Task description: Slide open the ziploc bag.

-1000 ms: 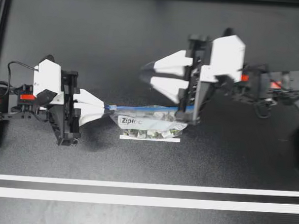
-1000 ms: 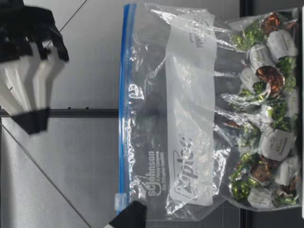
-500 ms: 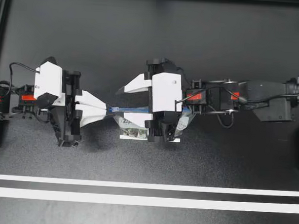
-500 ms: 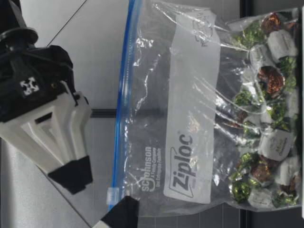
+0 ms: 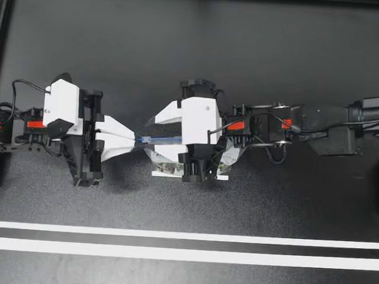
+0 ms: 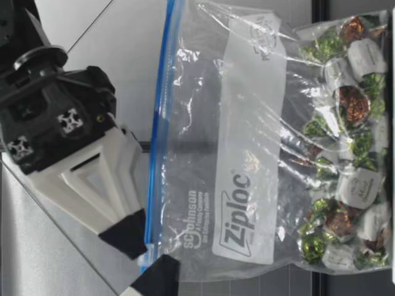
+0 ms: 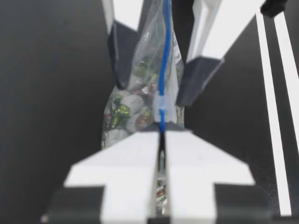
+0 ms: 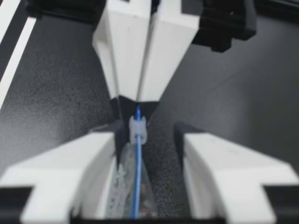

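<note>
Top view has my left gripper (image 5: 133,139) clamped tight on the end corner of the bag (image 5: 165,167), which stands on edge near the middle of the table (image 5: 194,65). Left wrist view confirms it: both fingers (image 7: 117,163) pinch the plastic just behind the slider (image 7: 160,106), which sits at that end of the blue zip (image 7: 164,56). My right gripper (image 5: 153,138) straddles the zip, spread wide, with 1 finger on each side of the slider and, as far as I can tell, not gripping it.

So the step in hand is the grab on the slider, and nothing is opened yet. Next I need to close the right gripper squarely on the slider, then draw it along the zip away from the left gripper, which anchors the corner.

Sweets (image 6: 345,185) weigh down the bag's bottom. The 2 grippers' tips nearly meet, so a sloppy pinch could catch the left fingers. A tape strip (image 5: 189,175) beside the bag is out of the way.
</note>
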